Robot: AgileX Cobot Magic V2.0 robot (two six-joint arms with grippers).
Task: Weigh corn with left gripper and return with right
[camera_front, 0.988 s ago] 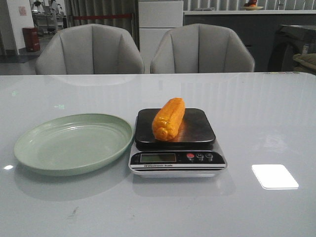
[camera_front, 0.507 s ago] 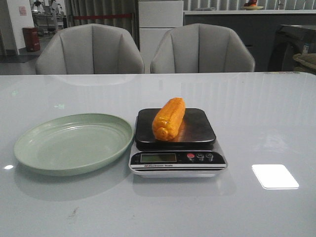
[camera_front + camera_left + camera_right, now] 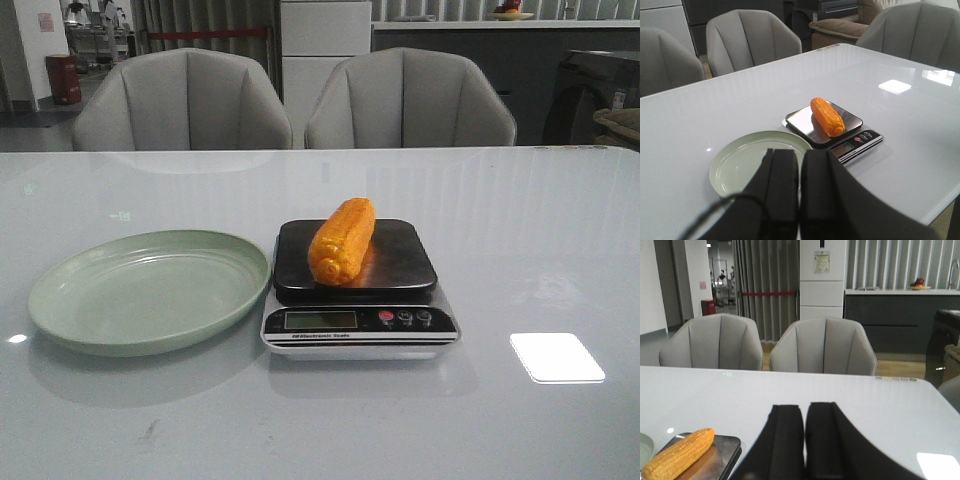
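The orange-yellow corn (image 3: 342,240) lies alone on the dark platform of a small digital scale (image 3: 358,322) at the table's middle. It also shows in the left wrist view (image 3: 827,116) and the right wrist view (image 3: 678,453). A pale green plate (image 3: 60,300) sits left of the scale, with nothing on it. My left gripper (image 3: 800,155) is shut and empty, held high and back from the plate (image 3: 727,167). My right gripper (image 3: 805,410) is partly open and empty, well to the right of the scale (image 3: 727,452). Neither arm shows in the front view.
The scale's display and buttons (image 3: 404,317) face the table's front edge. Two grey chairs (image 3: 185,100) (image 3: 410,100) stand behind the far edge. A bright light reflection (image 3: 556,357) lies on the table at the front right.
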